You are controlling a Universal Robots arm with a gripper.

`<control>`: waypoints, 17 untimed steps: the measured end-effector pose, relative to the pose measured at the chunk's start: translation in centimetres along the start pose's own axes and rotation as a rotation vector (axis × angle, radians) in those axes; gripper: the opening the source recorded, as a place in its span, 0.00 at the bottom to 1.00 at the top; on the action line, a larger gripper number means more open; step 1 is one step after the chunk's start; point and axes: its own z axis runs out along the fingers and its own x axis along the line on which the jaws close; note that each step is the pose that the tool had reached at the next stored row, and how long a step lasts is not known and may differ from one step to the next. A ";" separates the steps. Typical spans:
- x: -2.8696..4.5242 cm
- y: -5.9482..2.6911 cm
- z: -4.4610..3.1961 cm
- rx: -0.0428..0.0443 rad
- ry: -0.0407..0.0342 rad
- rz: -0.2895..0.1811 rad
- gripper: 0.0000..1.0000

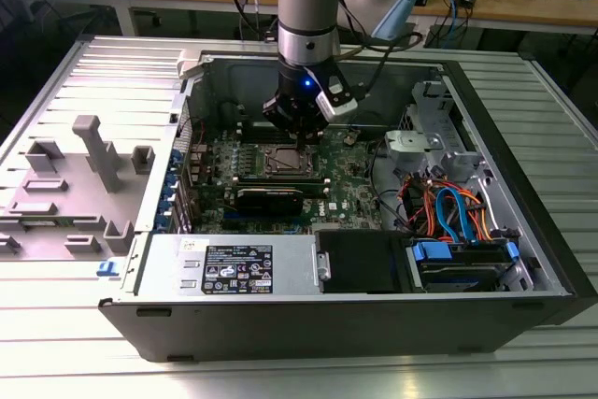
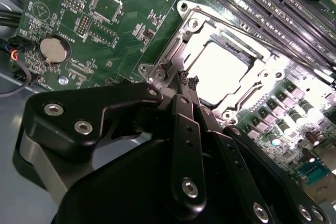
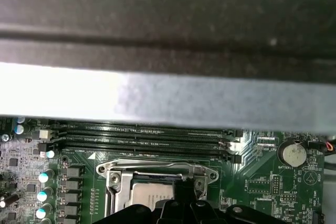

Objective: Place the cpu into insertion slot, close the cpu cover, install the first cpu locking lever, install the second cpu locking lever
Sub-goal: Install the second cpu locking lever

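Gripper over the socket, fingers pressed together.

I see the gripper [image 2: 188, 80] tips touching the cover [image 2: 178, 59] edge, holding nothing; cpu [image 2: 223, 72] sits in the slot [image 3: 157, 179] w/ cover down over it. Memory slots [image 3: 142, 140] just beside, coin cell [image 2: 55, 49] near; cables [image 1: 448, 212] well apart on the exterior view's right.

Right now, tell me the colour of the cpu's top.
Pale silvery-grey, glaring nearly white; the cpu shows best in the second wrist view.
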 end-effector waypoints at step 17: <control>0.18 -2.82 0.03 0.0000 0.0000 0.000 0.11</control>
